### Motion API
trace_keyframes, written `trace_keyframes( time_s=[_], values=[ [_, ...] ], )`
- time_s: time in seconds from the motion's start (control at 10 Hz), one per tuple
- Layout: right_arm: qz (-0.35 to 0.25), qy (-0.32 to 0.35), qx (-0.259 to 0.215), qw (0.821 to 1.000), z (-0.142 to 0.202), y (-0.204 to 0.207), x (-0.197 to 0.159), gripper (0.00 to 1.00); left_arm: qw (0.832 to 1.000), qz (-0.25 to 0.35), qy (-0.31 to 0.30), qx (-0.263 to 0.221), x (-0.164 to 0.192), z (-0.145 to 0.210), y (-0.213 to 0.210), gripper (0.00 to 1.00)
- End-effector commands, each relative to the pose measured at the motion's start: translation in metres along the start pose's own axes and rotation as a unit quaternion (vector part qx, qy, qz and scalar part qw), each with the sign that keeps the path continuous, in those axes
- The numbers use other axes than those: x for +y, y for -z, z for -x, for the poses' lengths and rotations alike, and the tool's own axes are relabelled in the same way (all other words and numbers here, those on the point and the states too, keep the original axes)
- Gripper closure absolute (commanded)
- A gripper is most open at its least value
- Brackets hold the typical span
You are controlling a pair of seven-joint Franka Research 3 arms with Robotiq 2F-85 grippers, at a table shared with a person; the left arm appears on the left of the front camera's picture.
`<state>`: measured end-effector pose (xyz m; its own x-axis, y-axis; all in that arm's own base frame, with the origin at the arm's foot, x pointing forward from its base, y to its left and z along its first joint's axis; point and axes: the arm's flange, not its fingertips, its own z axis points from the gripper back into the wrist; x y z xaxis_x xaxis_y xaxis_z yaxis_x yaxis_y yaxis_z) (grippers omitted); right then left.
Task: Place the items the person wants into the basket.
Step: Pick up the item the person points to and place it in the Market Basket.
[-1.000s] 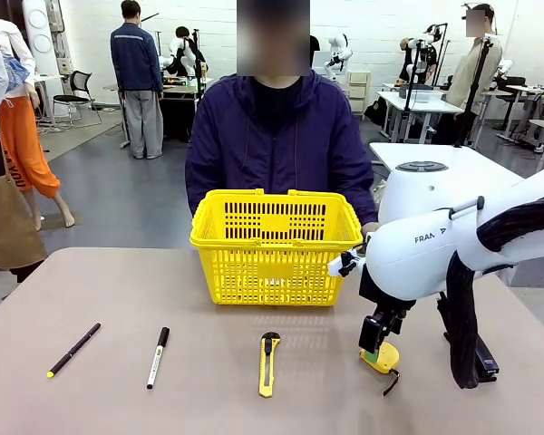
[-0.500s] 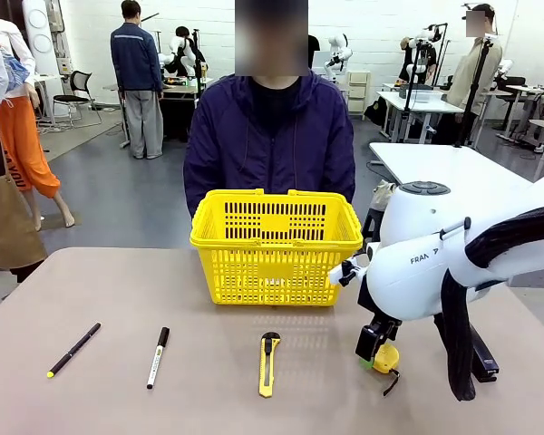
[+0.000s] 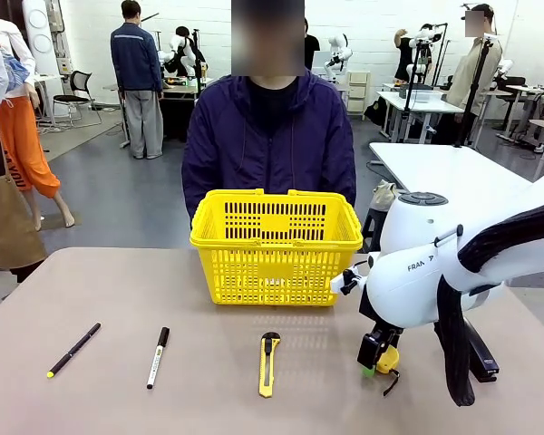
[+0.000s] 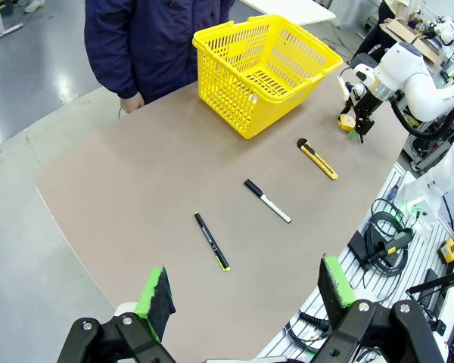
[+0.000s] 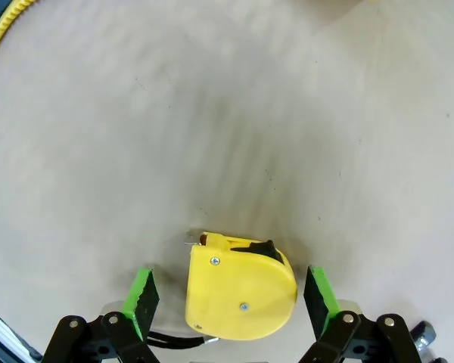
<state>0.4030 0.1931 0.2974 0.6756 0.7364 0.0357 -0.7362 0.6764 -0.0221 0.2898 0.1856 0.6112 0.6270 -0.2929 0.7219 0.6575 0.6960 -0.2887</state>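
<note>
Right hand [image 5: 231, 286]: fingers spread, one green pad on each side of the single yellow tape measure [image 5: 240, 291], with a gap showing at both pads; nothing gripped; the tape measure lies flat on the counter [image 5: 212, 113] directly between the fingers, its black strap trailing under the hand. Outward from this hand toward the robot's left, in order: one utility knife [image 3: 268, 363]; one white marker [image 3: 157, 357]; one black pen [image 3: 72, 350]; all well apart. One black stapler [image 3: 483, 361] lies near the hand on its other side. Beyond the hand, toward the one person [image 3: 270, 145]: one yellow basket [image 3: 274, 263], upright. Left hand [image 4: 247, 286]: fully spread, holding nothing, high above the counter; the pen is the item nearest to it. Against one second earlier: the right hand sits lower over the tape measure; all five items and the basket are unmoved.
</note>
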Motion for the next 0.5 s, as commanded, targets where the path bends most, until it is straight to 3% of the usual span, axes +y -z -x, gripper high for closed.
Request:
trace_keyframes(
  time_s=[0.0,0.1,0.2,0.4],
  values=[
    [0.022,-0.021,-0.005,1.000,0.0005,0.0050,-0.0049,0.54,1.000,0.006,0.009,-0.008,0.0006,0.0007,-0.0020,0.00],
    [0.024,-0.020,-0.005,0.999,0.0008,0.0034,-0.0050,0.58,1.000,0.006,0.009,-0.008,0.0006,0.0007,-0.0020,0.00],
    [0.024,-0.018,-0.005,1.000,0.0008,0.0033,-0.0051,1.00,1.000,0.006,0.009,-0.008,0.0006,0.0007,-0.0020,0.00],
    [0.023,-0.016,-0.003,1.000,0.0007,0.0031,-0.0055,1.00,1.000,0.006,0.009,-0.008,0.0006,0.0007,-0.0020,0.00]
  ],
)
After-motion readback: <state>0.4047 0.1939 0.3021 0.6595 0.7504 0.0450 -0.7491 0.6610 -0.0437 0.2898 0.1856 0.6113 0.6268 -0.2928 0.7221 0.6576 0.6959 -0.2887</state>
